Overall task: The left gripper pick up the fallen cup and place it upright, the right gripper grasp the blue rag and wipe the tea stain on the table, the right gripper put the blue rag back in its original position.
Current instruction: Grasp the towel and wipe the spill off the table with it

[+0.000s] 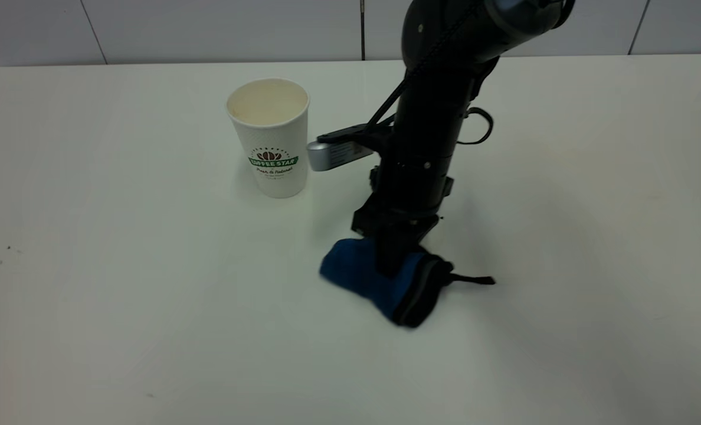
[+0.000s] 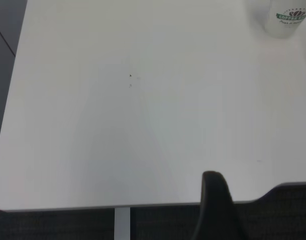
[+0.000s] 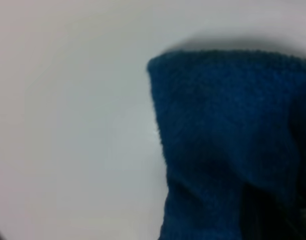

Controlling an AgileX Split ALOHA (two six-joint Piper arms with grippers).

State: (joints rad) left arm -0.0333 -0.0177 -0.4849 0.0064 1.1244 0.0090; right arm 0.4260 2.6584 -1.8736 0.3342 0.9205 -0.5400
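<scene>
The cup (image 1: 271,139) stands upright on the table (image 1: 120,295), left of centre; its base also shows in the left wrist view (image 2: 288,20). My right gripper (image 1: 395,260), on the arm with the silver-grey module (image 1: 333,154), points straight down and is shut on the bunched blue rag (image 1: 362,274), pressing it on the table. The rag fills much of the right wrist view (image 3: 233,145). No tea stain shows; the spot under the rag is hidden. My left gripper (image 2: 238,220) is out of the exterior view, back over the table's edge, open and empty, with one finger (image 2: 217,200) showing.
A black strap (image 1: 474,280) trails from the rag toward the right. Tiny dark specks (image 1: 8,249) lie at the table's left. The table's edge and rounded corner (image 2: 263,197) show in the left wrist view, with dark floor beyond.
</scene>
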